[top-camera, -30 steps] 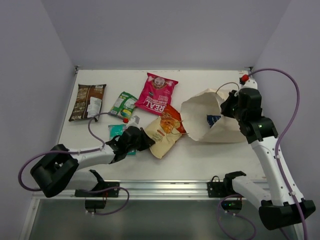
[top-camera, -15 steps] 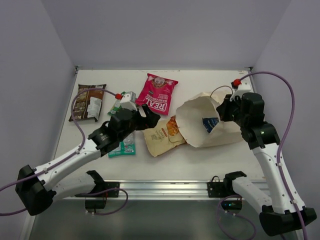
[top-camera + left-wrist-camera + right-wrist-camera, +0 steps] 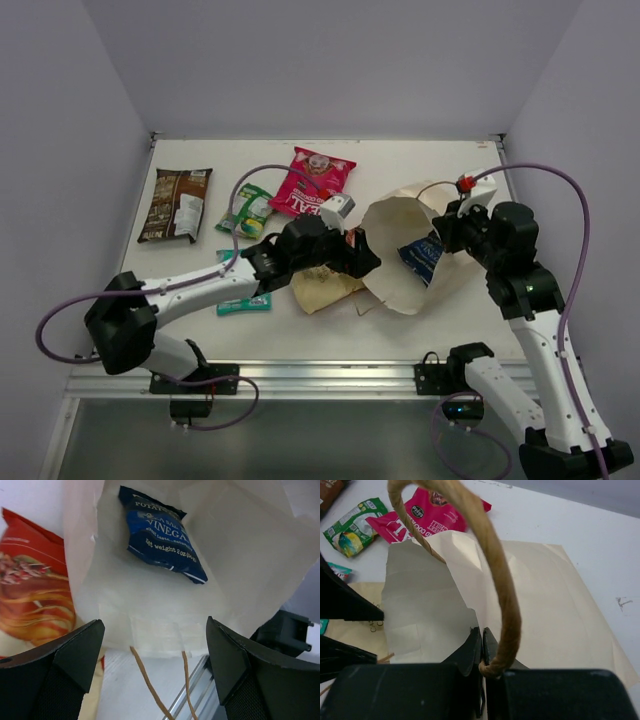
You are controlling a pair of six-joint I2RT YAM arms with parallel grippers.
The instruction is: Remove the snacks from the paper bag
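Note:
The paper bag point(image 3: 392, 275) lies at centre right with its mouth open toward the left. My right gripper point(image 3: 450, 230) is shut on the bag's upper rim point(image 3: 465, 615), where the brown cord handle point(image 3: 496, 575) is fixed, and holds it raised. Inside lies the blue "VINEGAR" snack point(image 3: 422, 257), also seen in the left wrist view point(image 3: 162, 535). At the mouth of the bag my left gripper point(image 3: 362, 262) stands open and empty, its fingers point(image 3: 55, 675) on either side of the lower handle cords point(image 3: 145, 675). Out on the table are the dark brown point(image 3: 176, 204), green point(image 3: 248, 209), magenta point(image 3: 310, 183), cream-and-orange point(image 3: 320, 288) and teal point(image 3: 243, 300) packets.
The left arm point(image 3: 190, 290) stretches across the teal and cream-and-orange packets. White walls close the table point(image 3: 440, 165) at the back and sides. A metal rail point(image 3: 320, 375) runs along the near edge.
My left gripper has opened and swung right from the cream-and-orange packet to the bag's mouth. The right gripper has kept hold of the bag's rim, and the mouth gapes wider.

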